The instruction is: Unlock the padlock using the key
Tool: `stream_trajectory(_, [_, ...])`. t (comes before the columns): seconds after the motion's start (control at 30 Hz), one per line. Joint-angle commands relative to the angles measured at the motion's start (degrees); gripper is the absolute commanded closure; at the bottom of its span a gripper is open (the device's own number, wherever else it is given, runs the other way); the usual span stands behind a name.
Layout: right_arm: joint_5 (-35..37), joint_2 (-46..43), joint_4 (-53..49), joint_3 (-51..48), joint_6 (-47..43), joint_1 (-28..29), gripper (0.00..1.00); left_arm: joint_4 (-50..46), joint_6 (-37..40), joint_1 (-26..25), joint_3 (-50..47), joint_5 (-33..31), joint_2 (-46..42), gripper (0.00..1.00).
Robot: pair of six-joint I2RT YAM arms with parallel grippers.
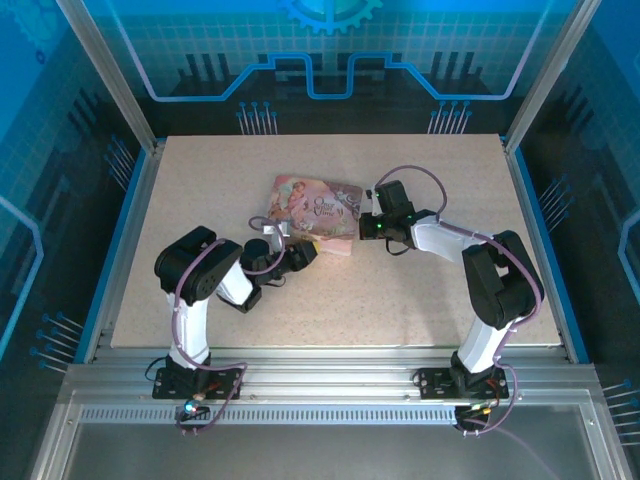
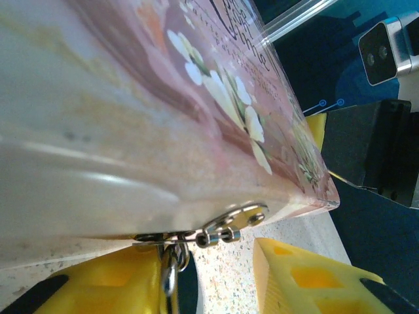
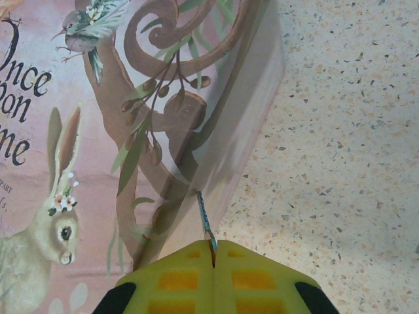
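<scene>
1. My right gripper has its yellow fingers pressed together on the key. Just a thin sliver pokes out ahead of the tips, over the edge of the pink tin.
2. My left gripper stands with its fingers well apart and grips nothing. The padlock hangs from the hasp on the tin's side, just beside one finger; I cannot tell whether they touch.
3. As I judge it, the step in hand is bringing key to lock. I should close my left fingers gently on the padlock's body to stop it swinging, with the keyhole turned toward my right arm. I cannot make out the keyhole yet.
4. The tin lies between key and padlock, so I should go round its corner, low over the table.
5. The key is barely gripped; a knock against the tin could twist it loose.
</scene>
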Motion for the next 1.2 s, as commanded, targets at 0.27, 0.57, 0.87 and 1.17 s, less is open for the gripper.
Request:
stream_trajectory(0.27, [-0.6,-0.1,0.7,-0.3,0.2,1.2,1.00,0.0,-1.4,0.6,0.3,1.5,1.5,0.74])
stream_trajectory(0.57, [-0.3,-0.1,0.4,0.1,-0.2,1.1,1.00,0.1,-2.0,0.8,-1.7,2.4,1.5,0.83])
stream_trajectory(0.87, [-0.6,1.6,-0.4,2.9,-1.0,0.5,1.00,-0.8,-4.3,1.0,-4.1,4.0,0.9,0.87])
stream_trajectory(1.17, [-0.1,6.6,-3.4,10.6,-2.4,0.0,1.00,-6.8,-4.9,0.8,-3.7,5.8,-1.9,0.87])
